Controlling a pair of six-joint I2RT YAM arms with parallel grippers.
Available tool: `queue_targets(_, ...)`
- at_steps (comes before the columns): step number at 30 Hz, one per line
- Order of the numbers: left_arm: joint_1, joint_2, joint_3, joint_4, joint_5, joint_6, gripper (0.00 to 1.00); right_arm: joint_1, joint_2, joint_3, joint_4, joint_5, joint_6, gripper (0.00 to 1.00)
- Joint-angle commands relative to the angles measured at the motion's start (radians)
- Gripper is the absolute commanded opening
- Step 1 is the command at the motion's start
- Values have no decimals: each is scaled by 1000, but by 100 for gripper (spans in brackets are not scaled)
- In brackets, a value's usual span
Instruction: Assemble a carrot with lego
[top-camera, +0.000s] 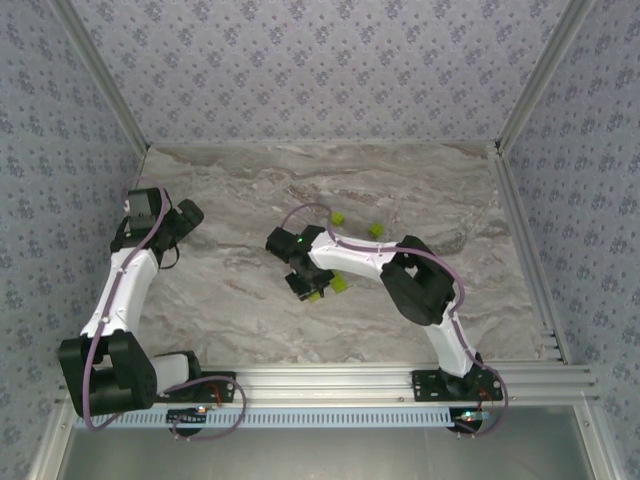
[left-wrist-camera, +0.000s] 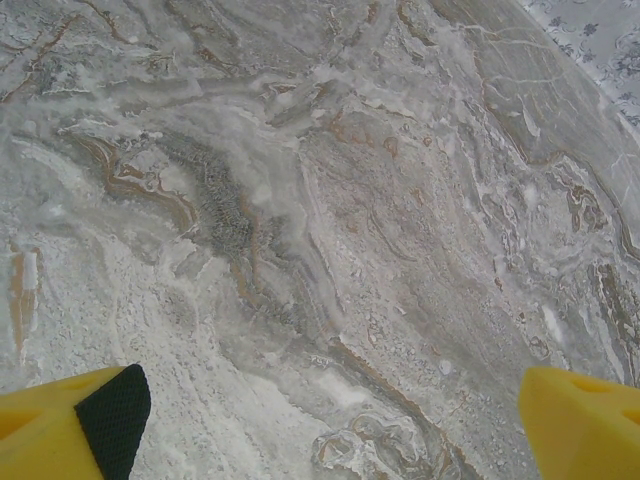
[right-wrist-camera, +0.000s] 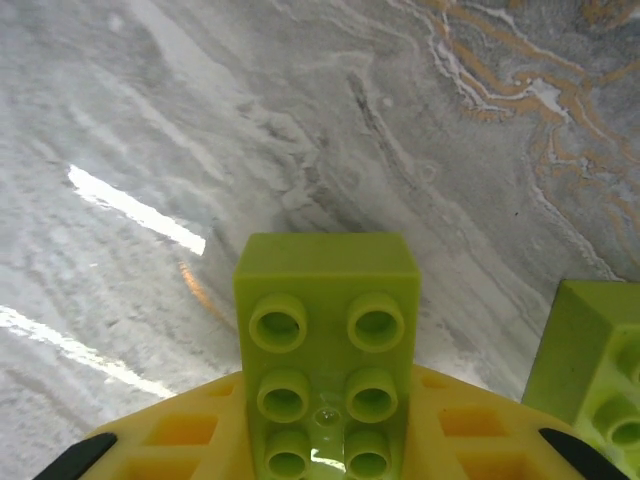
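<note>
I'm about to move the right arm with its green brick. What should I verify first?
1. Grip: right gripper shut on the lime-green brick: ok.
2. Alignment: brick straight between the fingers, studs facing the wrist camera: ok.
3. Lift: brick off the table: cannot tell.
4. Clearance: second lime-green brick apart from the held one: ok.
5. Other arm: left gripper open over bare table, away from the right arm: ok.

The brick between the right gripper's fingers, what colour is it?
The brick is lime green, clearest in the right wrist view.
</note>
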Motion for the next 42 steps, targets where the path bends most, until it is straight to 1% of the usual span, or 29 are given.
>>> queue_targets(1,6,1,20,-20,3,-9,96,6,-71,101,-115,39,11,33)
queue_targets(7,6,-11,17,-22,4,-8,96,-52,-9,256,-166,32,11,33)
queue_targets(15,6,-22,15,-22,9,-11,96,-141,107,425,-169,-46,30,33)
queue_targets(21,9,-16,10,-16,15,-13,96,-161,190,534,-210,-91,43,33)
queue_targets(31,16,-7,10,-9,32,-18,96,-157,219,520,-199,-109,63,33)
queue_targets(42,26,-4,10,-7,43,-23,96,-157,262,542,-191,-122,71,33)
